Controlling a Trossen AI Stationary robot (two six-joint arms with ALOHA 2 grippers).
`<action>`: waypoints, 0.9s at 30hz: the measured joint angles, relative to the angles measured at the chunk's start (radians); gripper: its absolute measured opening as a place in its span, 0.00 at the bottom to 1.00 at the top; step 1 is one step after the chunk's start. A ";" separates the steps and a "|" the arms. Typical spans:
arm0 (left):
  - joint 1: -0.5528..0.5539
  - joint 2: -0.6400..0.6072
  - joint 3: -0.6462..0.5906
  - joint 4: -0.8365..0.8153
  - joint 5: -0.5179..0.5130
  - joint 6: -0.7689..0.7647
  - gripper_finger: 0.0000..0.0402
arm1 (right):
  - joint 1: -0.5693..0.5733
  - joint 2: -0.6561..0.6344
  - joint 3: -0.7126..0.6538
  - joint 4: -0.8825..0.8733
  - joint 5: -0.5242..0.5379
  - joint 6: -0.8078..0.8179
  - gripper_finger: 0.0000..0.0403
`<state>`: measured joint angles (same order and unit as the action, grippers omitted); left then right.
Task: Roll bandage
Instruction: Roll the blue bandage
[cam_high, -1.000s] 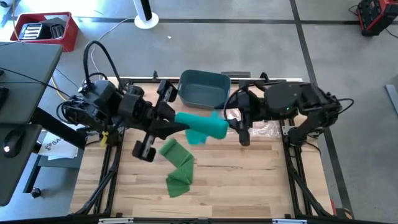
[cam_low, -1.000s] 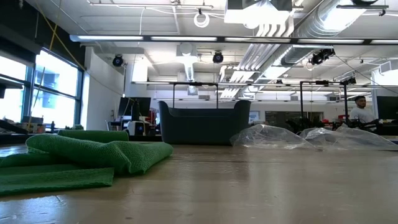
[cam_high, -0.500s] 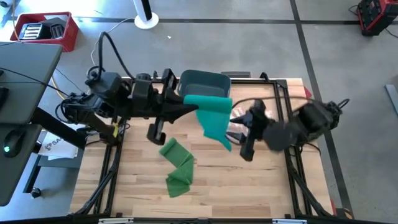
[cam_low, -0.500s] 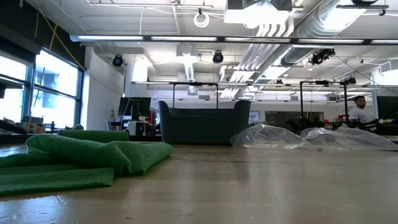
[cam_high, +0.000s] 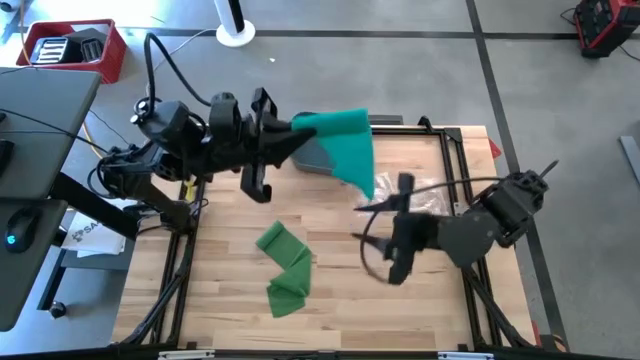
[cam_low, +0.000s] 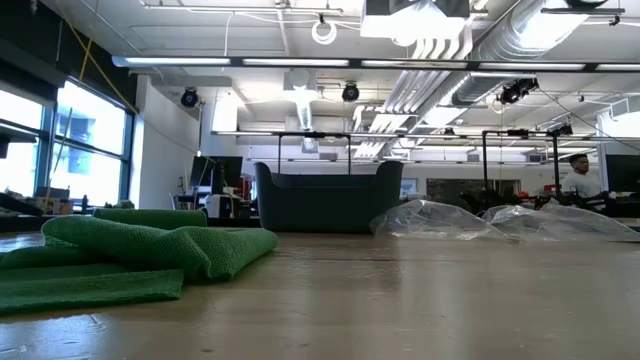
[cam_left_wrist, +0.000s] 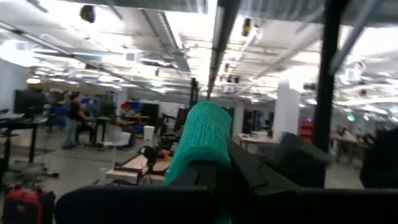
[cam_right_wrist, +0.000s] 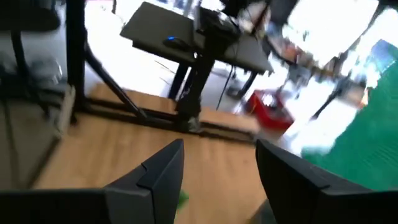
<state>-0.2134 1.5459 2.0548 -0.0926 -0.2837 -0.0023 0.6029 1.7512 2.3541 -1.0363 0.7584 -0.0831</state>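
Observation:
A teal bandage (cam_high: 350, 150) hangs in the air over the table's far middle, with my left gripper (cam_high: 298, 128) shut on it; in the left wrist view the teal bandage (cam_left_wrist: 202, 134) stands between the fingers. A second, green bandage (cam_high: 283, 265) lies folded and flat on the wooden table (cam_high: 420, 310), and shows in the low view as green cloth (cam_low: 130, 250). My right gripper (cam_high: 392, 242) stands open to the right of the green bandage, apart from both, with nothing between its fingers (cam_right_wrist: 158, 171). My left gripper pinches the teal bandage's left end (cam_left_wrist: 198, 158) between its two fingers (cam_left_wrist: 252, 177). The fingers come from the table's left, slanting a little upward. The strip runs on rightward past the fingertips and its free end (cam_high: 364, 188) hangs down slack, clear of the table.
A dark blue bin (cam_high: 318, 158) stands at the far edge, partly under the hanging bandage; the bin (cam_low: 328, 198) also shows in the low view. Crumpled clear plastic bags (cam_high: 432, 195) lie at the far right. A black frame (cam_high: 462, 180) borders the table.
My left gripper has swung toward the table's far edge and tipped upward, carrying the teal bandage, which now hangs longer from it. My right gripper, open throughout, has swung away from the bandage toward the near edge and rolled.

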 joint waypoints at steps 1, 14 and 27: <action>0.004 -0.001 0.000 0.002 -0.011 -0.012 0.01 | 0.000 0.008 0.000 0.016 0.000 -0.069 0.48; 0.022 -0.006 0.000 -0.024 -0.041 -0.100 0.01 | -0.025 0.134 -0.001 -0.040 0.477 -0.726 0.55; 0.028 -0.007 0.000 -0.072 -0.035 -0.094 0.01 | -0.161 0.181 -0.001 -0.147 0.697 -0.776 0.55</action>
<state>-0.1849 1.5391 2.0548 -0.1650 -0.3191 -0.0962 0.4423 1.9321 2.3531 -1.1832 1.4552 -0.8593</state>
